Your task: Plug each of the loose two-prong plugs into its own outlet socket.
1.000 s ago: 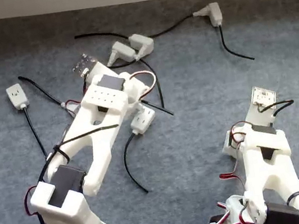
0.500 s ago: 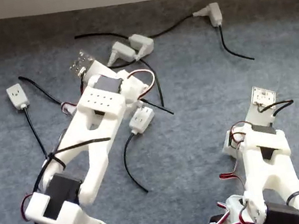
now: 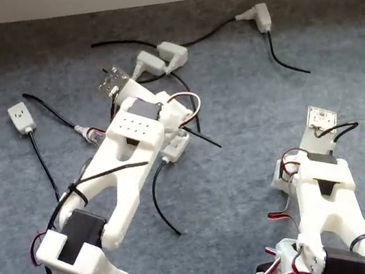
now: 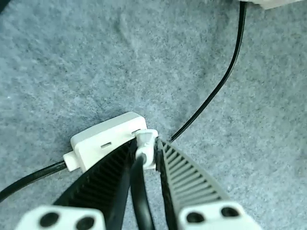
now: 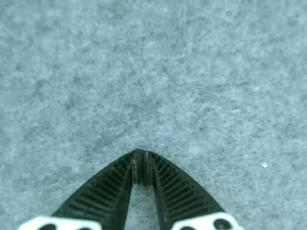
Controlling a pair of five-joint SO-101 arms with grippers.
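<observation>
We see a white plug (image 4: 146, 138) pinched firmly in the left claw (image 4: 146, 149), with its black cord (image 4: 139, 191) running back between the two ribbed fingers. The plug's front touches one end of a white outlet socket (image 4: 106, 142), which lies flat on the grey, felt-covered counter (image 4: 72, 57) with its slots facing up. We cannot tell whether any prong has entered a slot. From the high view, we find this socket (image 3: 174, 148) near the middle of the counter, partly hidden under the left arm (image 3: 128, 166). The socket's own lead (image 3: 158, 203) curls away toward the near edge. A second outlet socket (image 3: 20, 117) lies near the left edge, well apart from the first, and its cord also trails toward the near edge. Beyond the left arm, close to the far edge, we see two more white outlet sockets with plugs (image 3: 148, 63) in them, lying against each other. Another socket with a plug (image 3: 258, 16) in it rests toward the far right corner with a cord running from each. The right arm (image 3: 324, 191) stands at the near right corner. The right claw (image 5: 140, 159) is closed on nothing, its ribbed fingers meeting at the tips above bare grey counter.
</observation>
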